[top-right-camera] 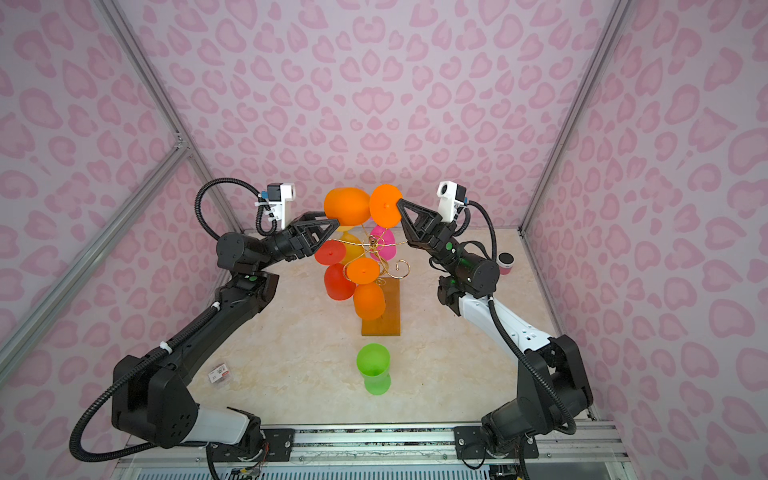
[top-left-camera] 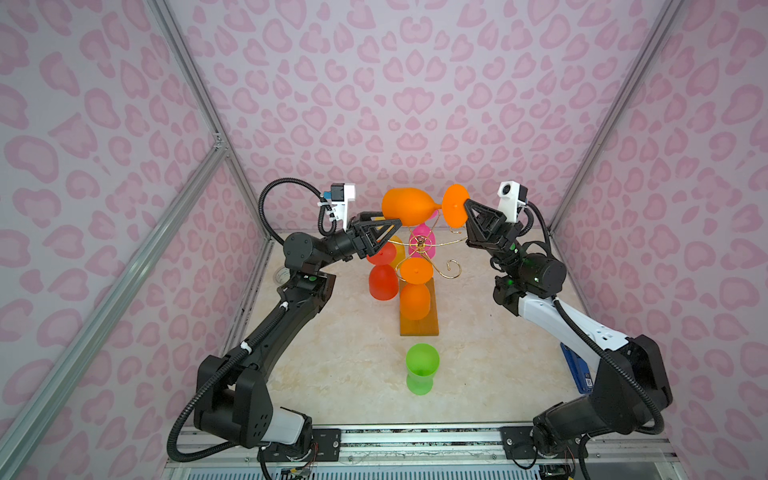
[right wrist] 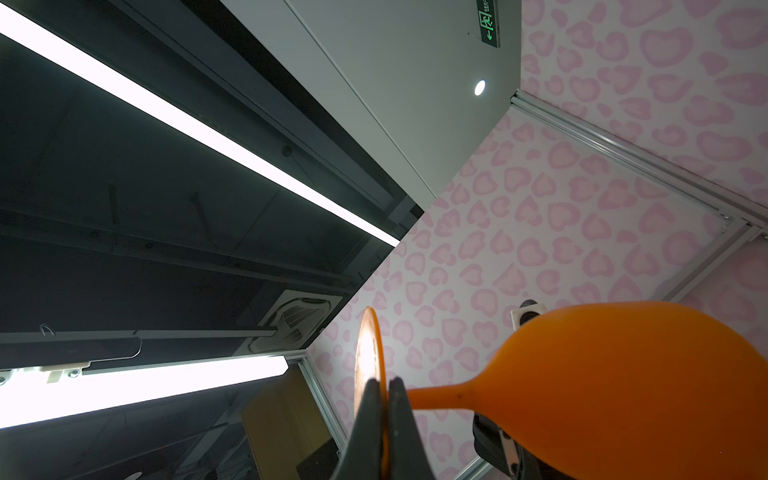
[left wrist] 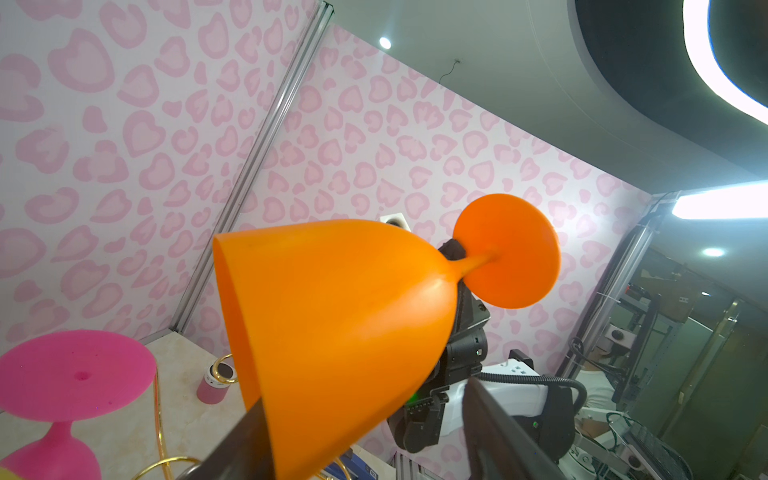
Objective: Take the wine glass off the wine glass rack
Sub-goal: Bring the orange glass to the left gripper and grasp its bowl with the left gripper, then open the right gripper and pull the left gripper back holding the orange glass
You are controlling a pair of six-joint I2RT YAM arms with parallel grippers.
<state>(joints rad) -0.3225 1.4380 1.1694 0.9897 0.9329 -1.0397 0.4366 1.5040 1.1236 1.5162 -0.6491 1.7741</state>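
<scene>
Wine glass (top-left-camera: 405,206), the orange one, is hanging sideways above the wine glass rack (top-left-camera: 432,320), its foot pinched tight in the right gripper (top-left-camera: 465,203), its long axis running across toward the left gripper (top-left-camera: 388,221), whose parted jaws are straddling the bowl.

Green exit sign (right wrist: 488,21) on ceiling: arrow, running-figure pictogram; small lettering too tiny to read.

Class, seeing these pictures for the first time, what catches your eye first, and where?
A bright orange plastic wine glass held sideways in mid-air above the gold wire rack, the right pincer shut on its foot. Then the green plastic goblet standing alone on the marble tabletop in front of the rack.
</scene>
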